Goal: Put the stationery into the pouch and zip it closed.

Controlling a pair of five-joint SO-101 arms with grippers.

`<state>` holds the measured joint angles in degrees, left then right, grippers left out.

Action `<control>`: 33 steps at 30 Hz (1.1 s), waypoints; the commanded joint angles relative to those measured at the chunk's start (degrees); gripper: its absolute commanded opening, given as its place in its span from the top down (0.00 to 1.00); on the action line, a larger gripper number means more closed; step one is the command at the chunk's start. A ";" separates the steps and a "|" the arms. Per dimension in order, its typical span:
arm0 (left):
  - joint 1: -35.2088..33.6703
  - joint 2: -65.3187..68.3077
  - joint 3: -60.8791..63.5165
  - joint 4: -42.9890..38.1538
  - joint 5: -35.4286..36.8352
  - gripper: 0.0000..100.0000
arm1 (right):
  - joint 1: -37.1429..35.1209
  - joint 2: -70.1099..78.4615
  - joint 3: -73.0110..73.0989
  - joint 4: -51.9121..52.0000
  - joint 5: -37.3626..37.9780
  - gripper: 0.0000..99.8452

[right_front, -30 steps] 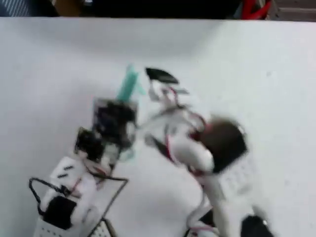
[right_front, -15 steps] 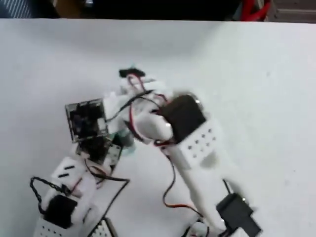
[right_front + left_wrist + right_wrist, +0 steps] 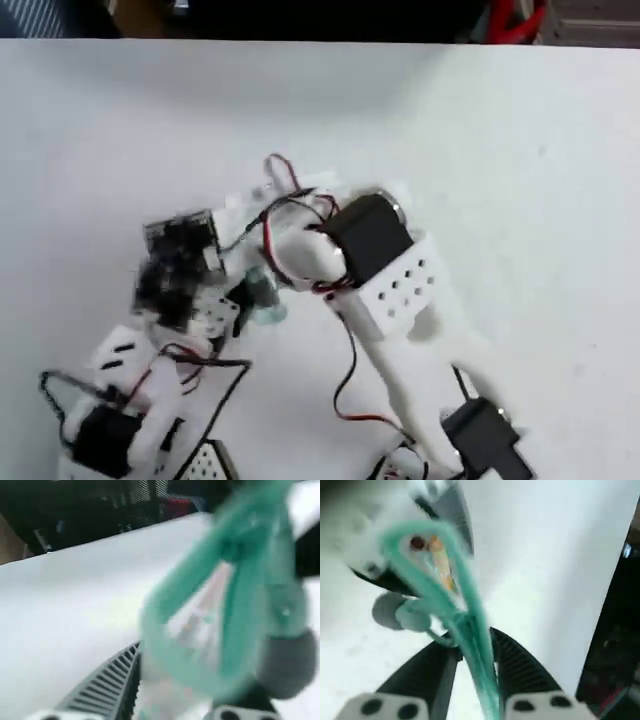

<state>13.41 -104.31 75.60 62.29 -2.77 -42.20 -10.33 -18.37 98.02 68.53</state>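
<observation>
Currently, the pouch [image 3: 465,615] is held up between the two arms, left of the worktop's [image 3: 500,150] middle and nearer the edge where the arms stand. In the high view only a small teal part of it [image 3: 265,300] shows beneath the crossed arms.

Right gripper [image 3: 474,640]: jaws nearly closed, clamped on the pouch's thin teal edge, one finger [image 3: 520,670] on each side of it.

Left gripper [image 3: 238,298]: close against the pouch [image 3: 240,580]. Whether it is open or closed cannot be told.

Pouch mouth: gaping, loop-shaped, facing the right wrist camera. Stationery [image 3: 440,560] lies inside it, including orange stick-like items. A grey round knob [image 3: 387,611] hangs just beside the pouch.
</observation>
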 commanded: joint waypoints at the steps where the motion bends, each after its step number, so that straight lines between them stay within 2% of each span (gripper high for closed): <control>1: -4.53 -0.40 -8.35 5.01 4.66 0.72 | 1.71 -1.80 -0.09 0.13 -13.45 0.98; 4: -4.97 -0.40 -9.14 6.33 4.31 0.72 | 1.80 -4.09 -0.18 -0.31 -22.33 0.98; 7: -5.05 -0.40 -12.48 9.58 -0.09 0.72 | 4.26 -6.29 -0.09 -2.24 -31.21 0.98; 10: -4.62 -0.40 -16.79 11.43 -1.76 0.72 | 5.67 -6.90 0.97 -2.24 -35.52 0.98; 15: 2.95 0.04 -18.20 4.31 -1.76 0.75 | 3.74 -7.60 4.75 -1.98 -41.32 0.98; 18: 6.02 1.01 -13.27 -2.37 -1.93 0.82 | 1.45 -8.22 5.01 -1.27 -41.58 0.98; 22: 6.11 5.05 -8.97 -7.65 -1.76 0.83 | -1.45 -11.65 5.27 -0.75 -41.85 0.98; 25: 6.64 7.78 -8.53 -8.44 -1.76 0.85 | -1.27 -13.85 5.27 -1.10 -41.85 0.98; 28: 6.64 9.01 -8.53 -8.70 -2.11 0.98 | -1.27 -14.11 5.36 -1.10 -41.76 0.98; 33: 6.11 8.92 -9.58 -8.44 -1.85 0.98 | -0.22 -14.11 5.89 -1.19 -41.41 0.98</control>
<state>19.47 -96.31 67.34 55.16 -4.44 -42.73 -21.76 -12.57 97.14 26.95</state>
